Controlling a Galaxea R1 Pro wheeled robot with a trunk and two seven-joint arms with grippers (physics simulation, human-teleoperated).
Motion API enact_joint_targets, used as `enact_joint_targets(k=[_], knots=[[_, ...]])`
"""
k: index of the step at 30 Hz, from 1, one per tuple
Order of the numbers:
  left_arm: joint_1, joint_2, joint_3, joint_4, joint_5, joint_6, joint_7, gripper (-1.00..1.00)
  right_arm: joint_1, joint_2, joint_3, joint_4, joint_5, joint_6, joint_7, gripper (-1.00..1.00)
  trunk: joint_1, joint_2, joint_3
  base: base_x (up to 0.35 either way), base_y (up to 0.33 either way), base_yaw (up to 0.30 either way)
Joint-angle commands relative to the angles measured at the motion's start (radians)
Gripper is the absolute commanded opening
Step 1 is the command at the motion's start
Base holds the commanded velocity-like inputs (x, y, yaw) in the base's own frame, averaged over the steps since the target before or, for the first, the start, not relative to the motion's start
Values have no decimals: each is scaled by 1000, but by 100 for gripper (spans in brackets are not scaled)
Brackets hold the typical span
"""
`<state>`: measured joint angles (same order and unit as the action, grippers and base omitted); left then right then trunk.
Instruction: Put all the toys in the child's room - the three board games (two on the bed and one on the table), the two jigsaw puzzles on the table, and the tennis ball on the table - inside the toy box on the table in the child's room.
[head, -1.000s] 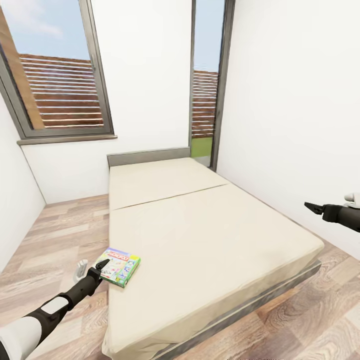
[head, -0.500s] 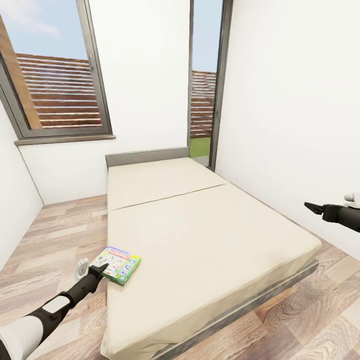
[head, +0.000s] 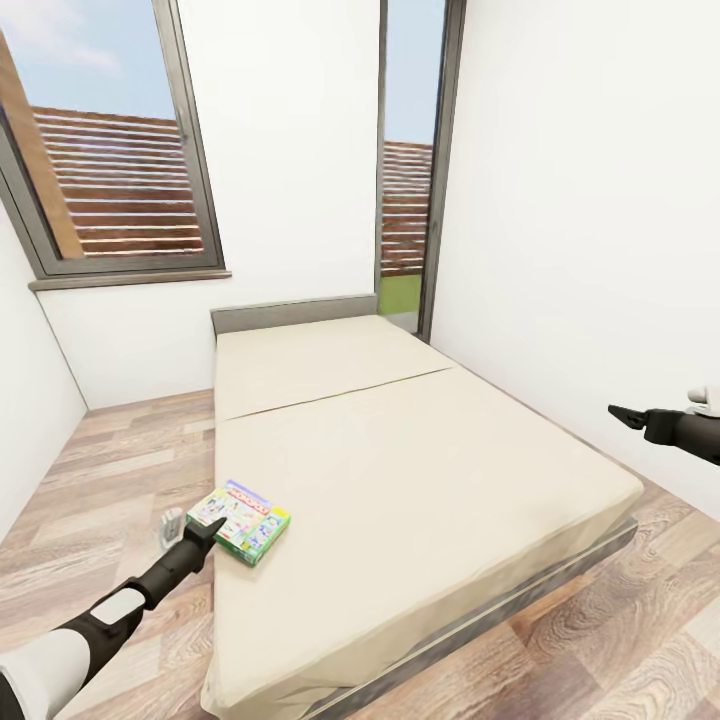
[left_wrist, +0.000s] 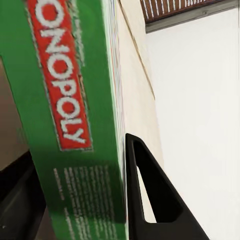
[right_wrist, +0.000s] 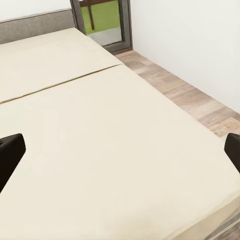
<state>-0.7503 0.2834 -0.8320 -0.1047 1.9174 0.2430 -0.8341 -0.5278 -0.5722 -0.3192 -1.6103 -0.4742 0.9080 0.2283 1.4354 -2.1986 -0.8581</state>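
Here the biggest thing is the bed (head: 400, 470), with a cream mattress and a grey headboard (head: 295, 313), standing on the wood-plank floor (head: 110, 470) between white walls. Behind the headboard there is a large window (head: 110, 170) and a narrow glass door (head: 405, 170), both with dark frames, and a brown slatted fence is seen through them.

The Monopoly box (head: 240, 520), a green board game with a red name strip, is at the near left corner of the mattress, close to its edge. The left gripper (head: 205, 528) reaches to this box from the floor side. In the left wrist view the green edge of the box (left_wrist: 75, 130) stands between the two black fingers (left_wrist: 155, 200), one finger on each side and pressed to it, so the fingers are clamped on the box. I cannot tell whether the box rests on the mattress or is lifted a little.

The right gripper (head: 622, 413) hangs in the air beside the right edge of the bed, well apart from the box. In the right wrist view its two fingertips (right_wrist: 10, 155) are spread wide, with bare mattress (right_wrist: 110, 150) between them, and they hold nothing.
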Motion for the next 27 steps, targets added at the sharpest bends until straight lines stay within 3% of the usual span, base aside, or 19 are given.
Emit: enact_joint_targets(k=[1, 14, 16, 18, 20, 23, 26, 27], knots=[[0, 0, -8, 0, 9, 8, -9, -100, -1, 0, -1, 0, 8, 5, 9, 100, 0, 0, -1, 0, 0, 0], [5, 6, -15, -77, -2, 16, -19, -100, 28, 6, 4, 0, 8, -21, 15, 100, 0, 0, -1, 0, 0, 0], [5, 9, -15, -112, -24, 22, -17, -100, 29, 14, 4, 1, 8, -24, 14, 100, 0, 0, -1, 0, 0, 0], [1, 7, -14, -191, -84, 57, -2, -100, 29, 26, 6, 1, 9, -31, 13, 100, 0, 0, -1, 0, 0, 0], [-2, -2, -12, -272, -132, 77, 54, -100, 30, 39, 7, 2, 11, -37, 13, 100, 0, 0, -1, 0, 0, 0], [-6, -40, -12, -424, -177, 90, 226, -100, 41, 50, 7, 2, 19, -48, 14, 100, 0, 0, -1, 0, 0, 0], [-3, -90, -3, -665, -208, 96, 579, -100, 63, 56, 8, 5, 27, -120, 17, 100, 0, 0, -1, 0, 0, 0], [-2, -95, -2, -698, -211, 96, 624, -100, 68, 56, 8, 5, 27, -131, 18, 100, 0, 0, -1, 0, 0, 0]])
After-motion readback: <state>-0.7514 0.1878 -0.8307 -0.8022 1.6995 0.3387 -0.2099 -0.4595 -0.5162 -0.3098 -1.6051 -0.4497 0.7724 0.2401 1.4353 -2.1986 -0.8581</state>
